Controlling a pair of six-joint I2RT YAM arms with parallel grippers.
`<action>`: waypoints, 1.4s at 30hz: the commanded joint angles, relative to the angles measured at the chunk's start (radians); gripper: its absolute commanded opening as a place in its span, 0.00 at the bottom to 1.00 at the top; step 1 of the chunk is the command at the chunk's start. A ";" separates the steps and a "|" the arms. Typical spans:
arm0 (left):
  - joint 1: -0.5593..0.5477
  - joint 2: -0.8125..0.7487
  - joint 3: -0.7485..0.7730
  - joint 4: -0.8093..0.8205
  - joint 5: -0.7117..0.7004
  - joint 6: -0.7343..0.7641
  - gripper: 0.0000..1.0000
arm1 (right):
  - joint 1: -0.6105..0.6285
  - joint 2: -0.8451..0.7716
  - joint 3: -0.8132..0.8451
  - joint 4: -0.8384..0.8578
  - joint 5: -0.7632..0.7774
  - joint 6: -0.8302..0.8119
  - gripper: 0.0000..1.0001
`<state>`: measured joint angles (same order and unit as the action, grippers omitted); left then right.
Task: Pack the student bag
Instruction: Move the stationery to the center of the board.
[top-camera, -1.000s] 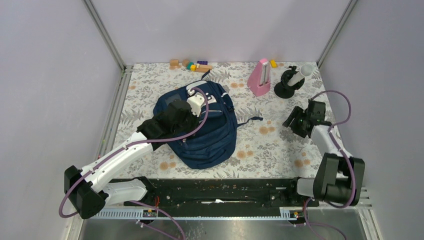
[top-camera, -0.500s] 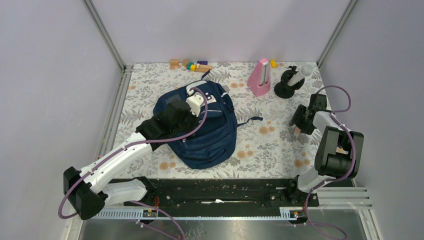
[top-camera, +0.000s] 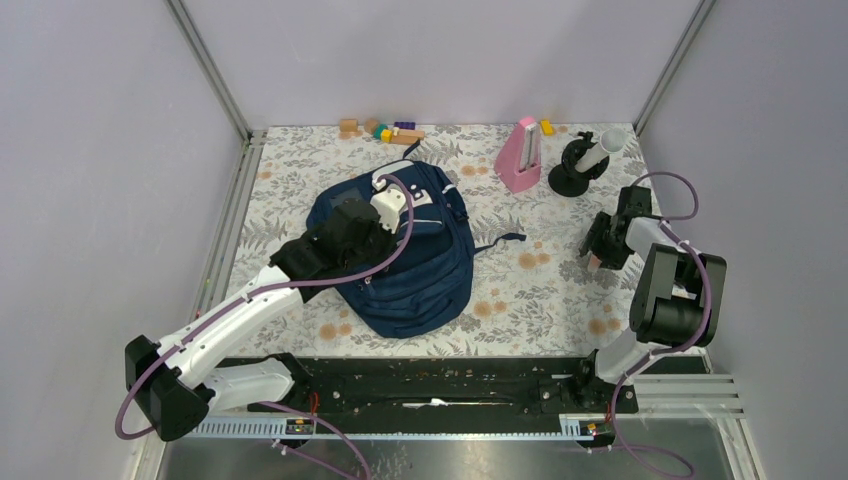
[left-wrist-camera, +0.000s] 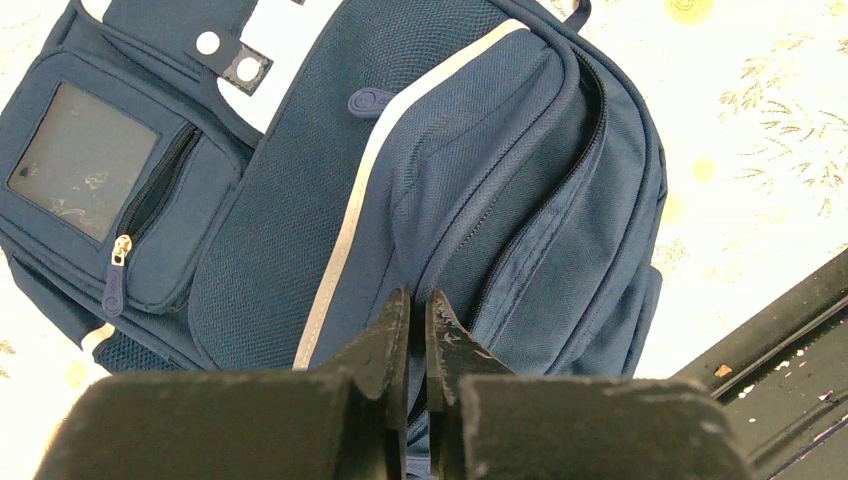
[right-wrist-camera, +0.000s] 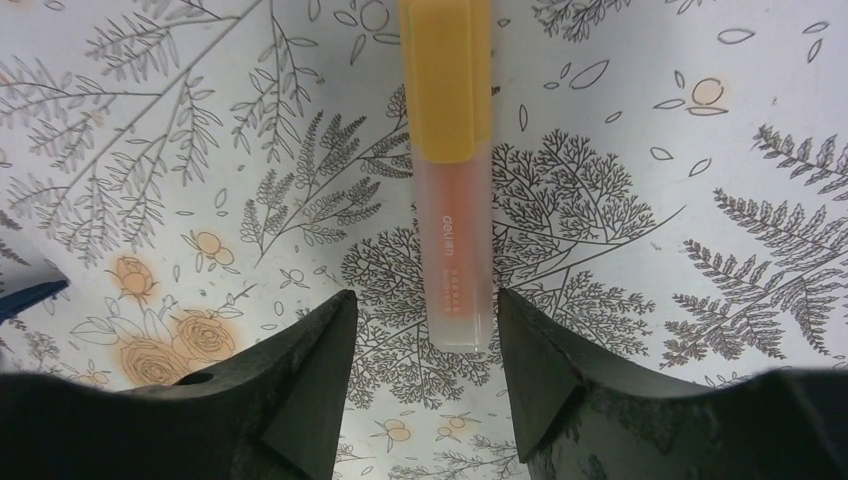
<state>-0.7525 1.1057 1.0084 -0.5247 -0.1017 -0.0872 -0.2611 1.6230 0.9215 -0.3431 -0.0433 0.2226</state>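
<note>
On the floral table (top-camera: 520, 290) between lilac walls (top-camera: 450, 50): left tool (left-wrist-camera: 417, 300) together above student bag (left-wrist-camera: 480, 150), right tool (right-wrist-camera: 425, 300) apart.

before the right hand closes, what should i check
1. Right hand open: ok.
2. Marker lying flat on the table: ok.
3. Marker's end between the fingers: ok, though it sits nearer the right one.
4. Left hand shut, over the bag: ok.
5. Left hand holding a zip pull or fabric: cannot tell.
6. Bag open enough to take the marker: cannot tell.
</note>
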 joint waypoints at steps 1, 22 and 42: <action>-0.002 -0.049 0.044 0.061 0.008 -0.006 0.00 | -0.003 0.031 0.049 -0.058 0.001 -0.019 0.60; -0.001 -0.065 0.042 0.061 -0.001 -0.005 0.00 | 0.025 0.074 0.111 -0.165 0.038 -0.075 0.50; -0.001 -0.089 0.042 0.062 -0.020 0.002 0.00 | 0.067 0.110 0.154 -0.226 0.118 -0.108 0.28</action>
<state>-0.7525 1.0801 1.0084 -0.5350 -0.1108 -0.0795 -0.2024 1.7348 1.0462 -0.5415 0.0616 0.1287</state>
